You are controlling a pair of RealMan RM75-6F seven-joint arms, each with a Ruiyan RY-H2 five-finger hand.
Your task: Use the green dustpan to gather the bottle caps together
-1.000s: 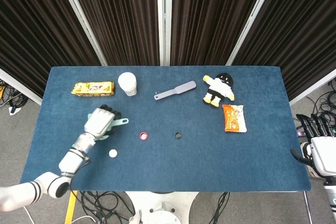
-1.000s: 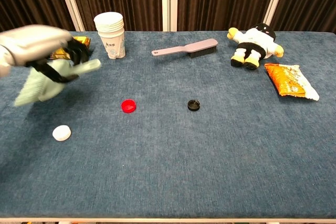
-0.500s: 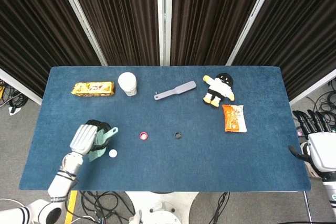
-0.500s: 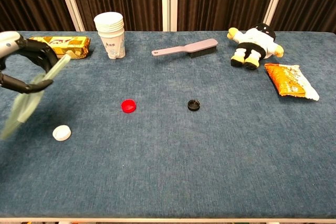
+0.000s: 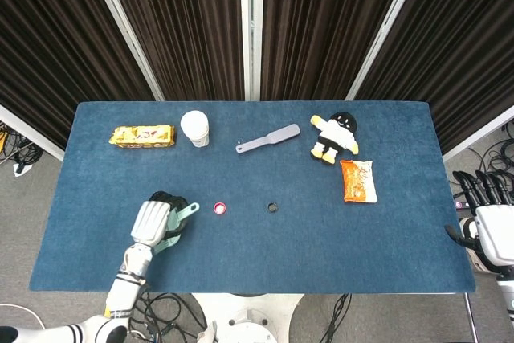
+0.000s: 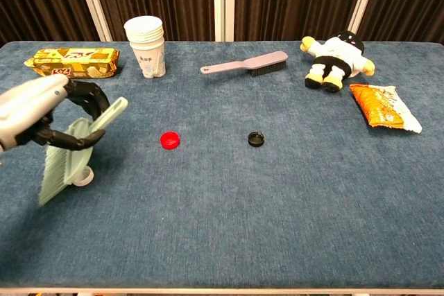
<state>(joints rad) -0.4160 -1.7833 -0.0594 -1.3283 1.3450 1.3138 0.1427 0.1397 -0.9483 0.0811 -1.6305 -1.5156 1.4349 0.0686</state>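
Left robot hand (image 6: 38, 116), gripping the green dustpan (image 6: 66, 154), has swung toward the white cap (image 6: 83, 177), hidden from the head view.

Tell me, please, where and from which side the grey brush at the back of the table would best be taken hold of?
Probably by the flat bare handle of the grey brush, which points toward the paper cups. The bristle block sits under the toy-side end. It lies flat, so come from above, fingers across the handle's narrow width.
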